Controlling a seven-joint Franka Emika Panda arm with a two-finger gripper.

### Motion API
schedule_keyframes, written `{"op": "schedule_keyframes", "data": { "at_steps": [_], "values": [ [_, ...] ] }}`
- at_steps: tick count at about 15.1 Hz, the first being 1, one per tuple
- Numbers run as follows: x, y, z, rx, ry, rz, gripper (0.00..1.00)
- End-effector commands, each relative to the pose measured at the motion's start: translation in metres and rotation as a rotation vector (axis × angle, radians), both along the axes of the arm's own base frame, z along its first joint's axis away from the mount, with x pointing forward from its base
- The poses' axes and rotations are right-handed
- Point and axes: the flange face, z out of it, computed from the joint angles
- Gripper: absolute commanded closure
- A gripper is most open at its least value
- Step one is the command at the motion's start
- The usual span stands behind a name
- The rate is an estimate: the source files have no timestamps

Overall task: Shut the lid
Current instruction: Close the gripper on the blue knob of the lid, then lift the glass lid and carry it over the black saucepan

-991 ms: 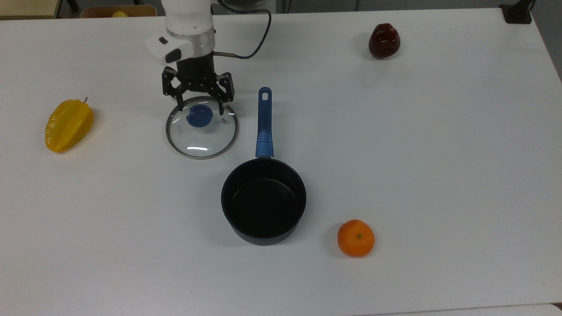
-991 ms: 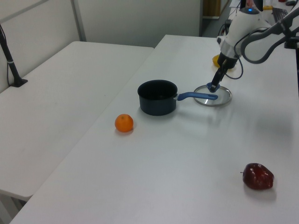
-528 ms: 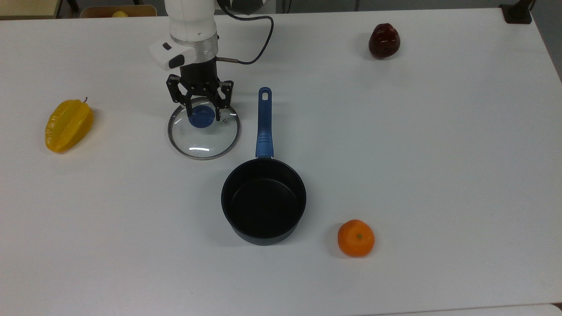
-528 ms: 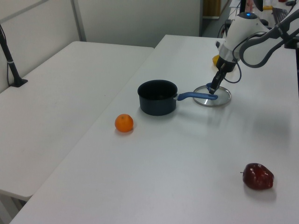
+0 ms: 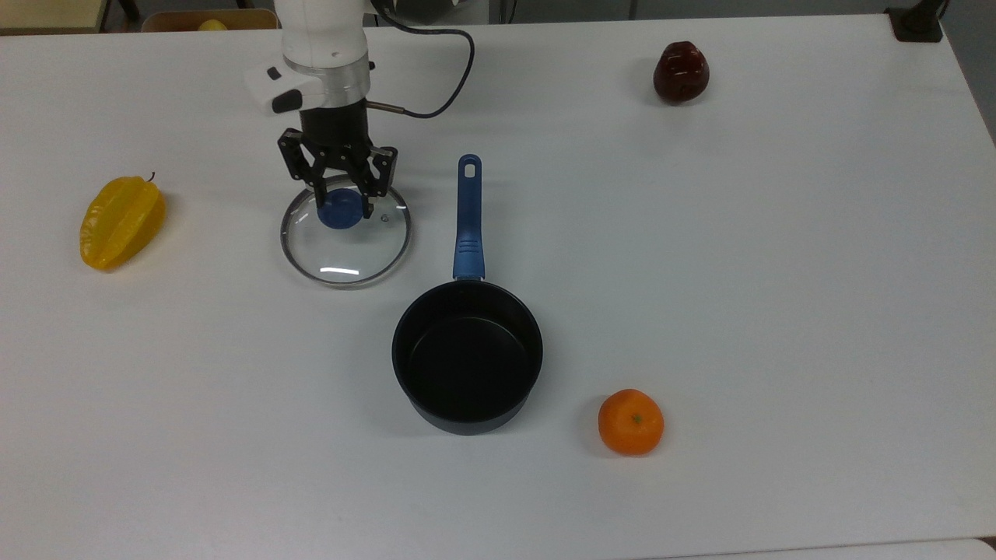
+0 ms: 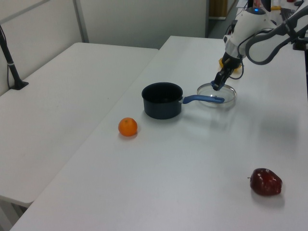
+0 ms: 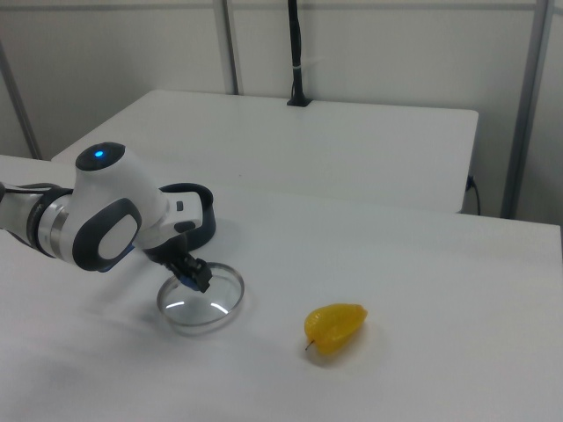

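Observation:
The lid (image 5: 342, 250) is a round glass disc with a metal rim and a blue knob (image 5: 337, 213). My gripper (image 5: 342, 204) is shut on that knob, pointing down at a slant. The lid stays level and seems just off the table, to the top view's left of the pan's blue handle (image 5: 468, 218). The open black saucepan (image 5: 467, 356) stands nearer the front edge, with nothing inside. In the left view the gripper (image 6: 216, 86) holds the lid (image 6: 217, 94) behind the saucepan (image 6: 162, 100). In the right view the lid (image 7: 202, 301) hangs under the gripper (image 7: 195, 276).
On the white table (image 5: 778, 272), a yellow starfruit (image 5: 122, 222) lies at the top view's left. A dark red apple (image 5: 681, 72) sits at the back right. An orange (image 5: 631, 421) rests to the front right of the pan. A cable (image 5: 451, 74) trails from the wrist.
My fingers went from open around the knob to shut on it. The lid then shifted toward the top view's left, away from the pan handle, with the arm.

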Motion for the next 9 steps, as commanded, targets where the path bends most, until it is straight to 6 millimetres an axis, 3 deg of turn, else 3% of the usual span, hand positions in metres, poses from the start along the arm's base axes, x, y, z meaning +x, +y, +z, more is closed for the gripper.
{"op": "schedule_keyframes", "data": {
  "at_steps": [1, 4, 6, 8, 9],
  "values": [
    [0.02, -0.011, 0.038, 0.013, -0.018, -0.038, 0.43],
    [0.053, -0.016, 0.096, 0.018, 0.068, -0.041, 0.43],
    [0.068, -0.011, 0.12, 0.019, 0.088, -0.033, 0.43],
    [0.082, 0.001, 0.153, 0.02, 0.079, -0.014, 0.43],
    [0.09, 0.017, 0.162, 0.013, 0.066, 0.013, 0.43]
  ]
}}
